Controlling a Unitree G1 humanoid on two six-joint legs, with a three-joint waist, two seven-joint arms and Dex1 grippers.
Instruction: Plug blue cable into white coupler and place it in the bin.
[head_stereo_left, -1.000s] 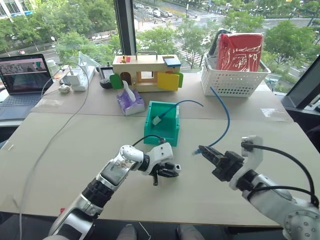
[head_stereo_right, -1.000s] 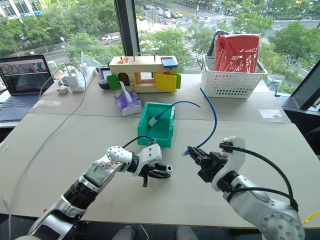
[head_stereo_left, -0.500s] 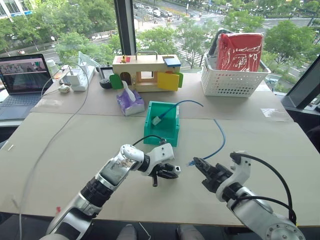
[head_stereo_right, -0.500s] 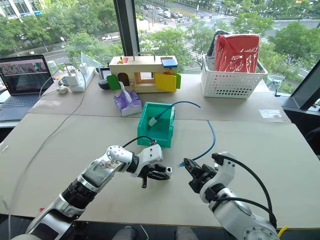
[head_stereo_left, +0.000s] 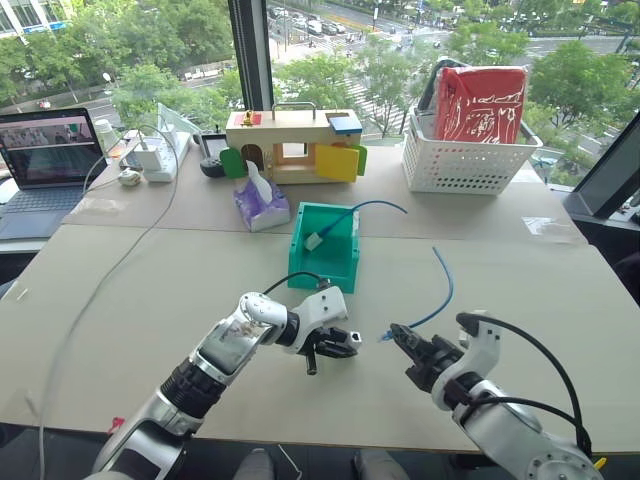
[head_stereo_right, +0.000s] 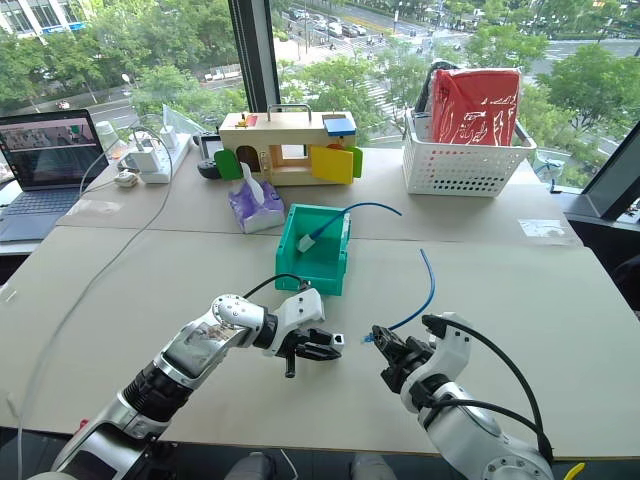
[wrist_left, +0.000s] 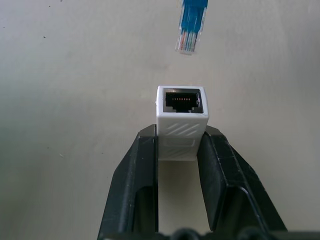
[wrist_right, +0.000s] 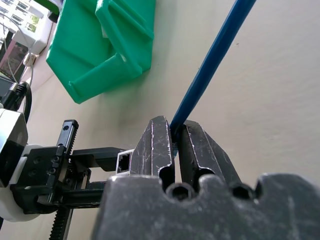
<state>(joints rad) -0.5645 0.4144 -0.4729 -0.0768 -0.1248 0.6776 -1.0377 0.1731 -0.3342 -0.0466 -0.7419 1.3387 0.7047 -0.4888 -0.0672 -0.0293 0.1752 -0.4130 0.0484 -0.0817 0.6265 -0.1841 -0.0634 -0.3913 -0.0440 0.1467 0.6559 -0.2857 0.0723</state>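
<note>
beige table (head_stereo_left: 150, 280), no legible labels

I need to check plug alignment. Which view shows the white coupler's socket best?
The left wrist view: the white coupler faces the camera, socket open. The eye views show it as a speck; the right wrist view shows one end.

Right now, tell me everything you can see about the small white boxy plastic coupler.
The small white boxy plastic coupler is clamped between the left gripper's two black fingers above the beige table. Its sides carry diagonal ridges. Its open socket, with a row of contacts inside, faces the blue cable's clear plug, which sits just short of it, not inserted.
</note>
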